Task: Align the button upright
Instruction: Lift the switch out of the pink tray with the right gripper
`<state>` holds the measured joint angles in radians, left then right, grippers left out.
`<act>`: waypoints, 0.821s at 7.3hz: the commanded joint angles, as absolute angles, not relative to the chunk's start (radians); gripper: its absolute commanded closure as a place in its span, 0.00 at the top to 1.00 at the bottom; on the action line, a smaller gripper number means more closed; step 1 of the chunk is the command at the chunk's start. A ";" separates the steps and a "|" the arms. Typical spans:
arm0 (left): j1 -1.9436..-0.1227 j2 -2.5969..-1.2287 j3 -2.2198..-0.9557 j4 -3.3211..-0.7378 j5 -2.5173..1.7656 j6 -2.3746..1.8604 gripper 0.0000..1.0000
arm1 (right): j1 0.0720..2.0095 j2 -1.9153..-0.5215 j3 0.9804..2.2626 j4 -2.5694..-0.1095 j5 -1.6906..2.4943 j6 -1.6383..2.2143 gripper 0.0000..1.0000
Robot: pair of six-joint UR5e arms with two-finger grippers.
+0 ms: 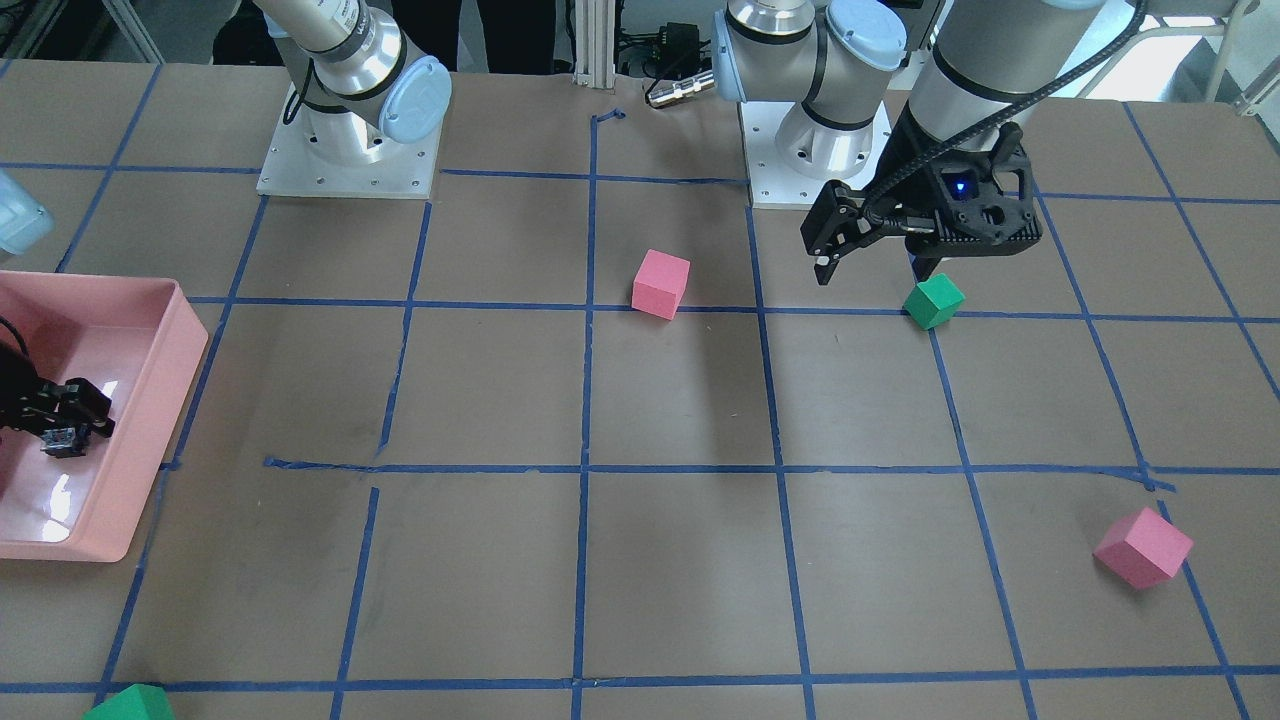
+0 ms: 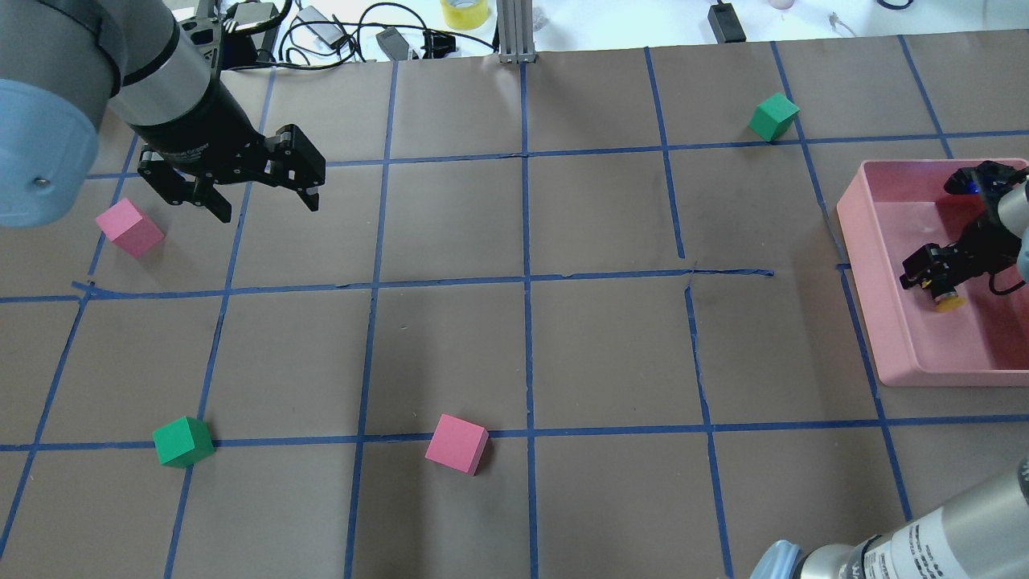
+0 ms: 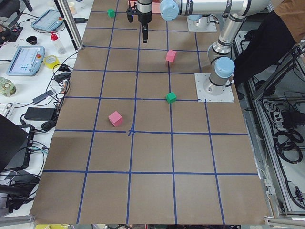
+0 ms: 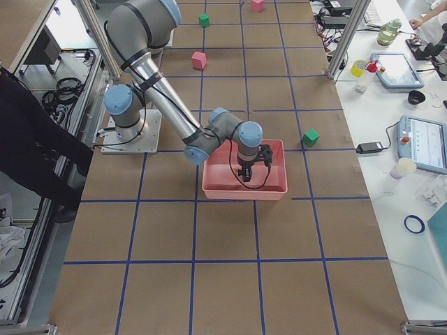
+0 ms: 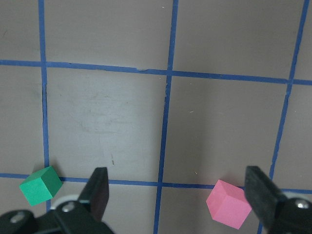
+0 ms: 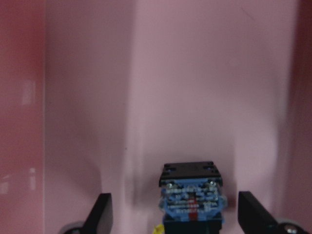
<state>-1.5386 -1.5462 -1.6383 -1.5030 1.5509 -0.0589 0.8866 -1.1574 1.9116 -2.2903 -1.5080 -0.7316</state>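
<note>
Right wrist-mounted view: button (image 6: 191, 192) sits mid-gap of wide-spread right gripper (image 6: 173, 204), touching neither side; pink tray (image 6: 73, 97) beneath.

a: what is lost of the button (image 6: 191, 195)?
b: in the right wrist view it is blurred, and its lower end is cut off by the bottom edge; a sliver of yellow is seen there. from the front it is largely covered by the right hand (image 1: 68, 425).
a: anything else?
b: the pink tray (image 1: 168, 400) is cropped by the left edge there, a green cube (image 1: 130, 703) by the bottom edge.
</note>
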 commanded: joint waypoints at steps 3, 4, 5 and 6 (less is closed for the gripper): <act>-1.539 -1.546 -1.638 -1.502 1.551 -0.058 1.00 | 0.890 -1.186 1.885 -2.280 -1.520 -0.724 0.00; -1.539 -1.546 -1.638 -1.503 1.551 -0.060 1.00 | 0.894 -1.198 1.852 -2.254 -1.522 -0.726 0.00; -1.539 -1.546 -1.638 -1.503 1.551 -0.060 1.00 | 0.900 -1.212 1.800 -2.184 -1.523 -0.724 0.00; -1.539 -1.546 -1.638 -1.503 1.551 -0.058 1.00 | 0.908 -1.248 1.719 -2.064 -1.523 -0.723 0.00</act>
<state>-1.5386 -1.5462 -1.6383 -1.5030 1.5508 -0.0594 0.8992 -1.2123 1.8050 -2.1850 -1.5224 -0.7241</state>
